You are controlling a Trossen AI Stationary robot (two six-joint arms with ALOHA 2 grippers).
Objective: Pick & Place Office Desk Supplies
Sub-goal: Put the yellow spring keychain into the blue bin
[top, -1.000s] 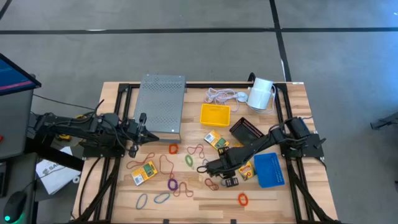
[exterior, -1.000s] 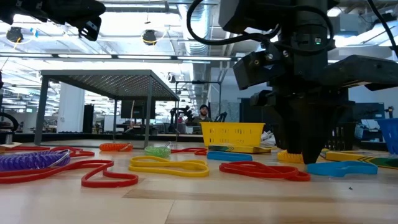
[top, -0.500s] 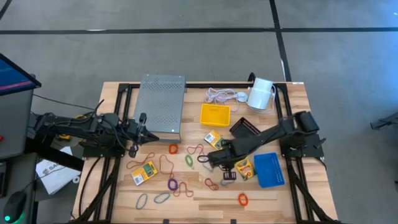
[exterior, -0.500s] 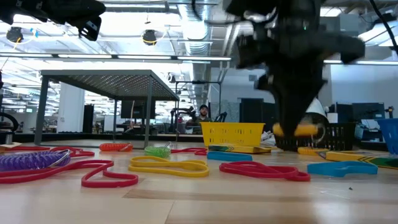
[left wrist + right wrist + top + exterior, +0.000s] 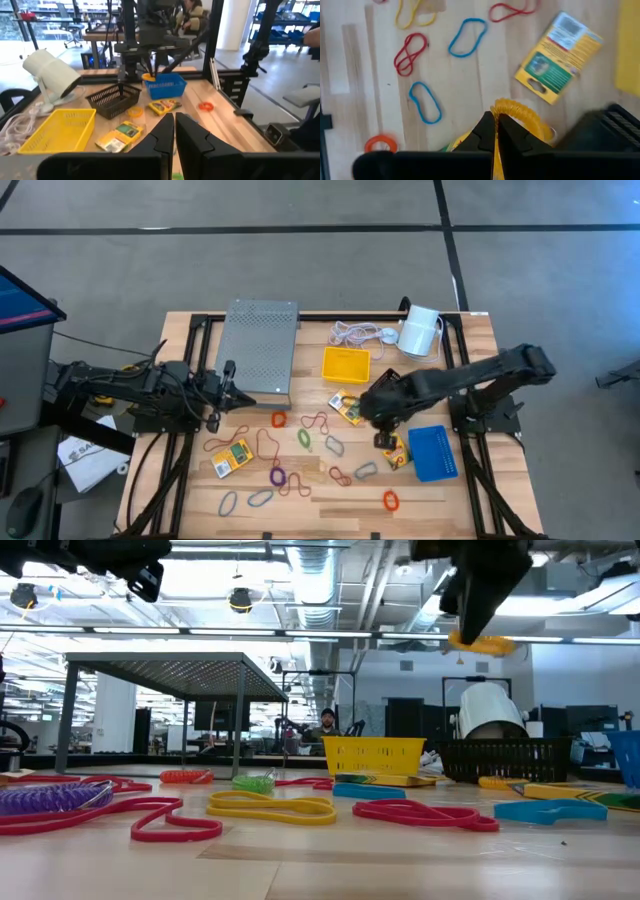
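A: How far along is the sorting, judging from the table [image 5: 460, 490]?

B: Barely begun, I'd say. In the high view the yellow tray [image 5: 345, 364] at centre looks bare inside, as does the blue tray [image 5: 433, 453] at lower right; the black mesh tray [image 5: 396, 388] between them is partly hidden by the arm. Nearly everything is loose on the wood.

A: What is loose?

B: Going down in size: one crayon box [image 5: 231, 457] at lower left, another crayon box [image 5: 345, 405] just below the yellow tray, then many rubber bands scattered across the lower half, such as a green band [image 5: 304, 438] and an orange band [image 5: 390, 501].

A: And the one in hand?

B: The right gripper [image 5: 478, 622] hangs high in the upper right of the low view, its fingers [image 5: 489, 131] pinched narrow on a yellow-orange rubber band [image 5: 519, 112]. It is a thin ribbed loop, sagging out from the tips. In the high view that gripper sits just left of the blue tray, near the mesh tray.

A: The left arm?

B: The left gripper [image 5: 174, 131] waits at the table's left edge, fingers closed together, holding nothing.
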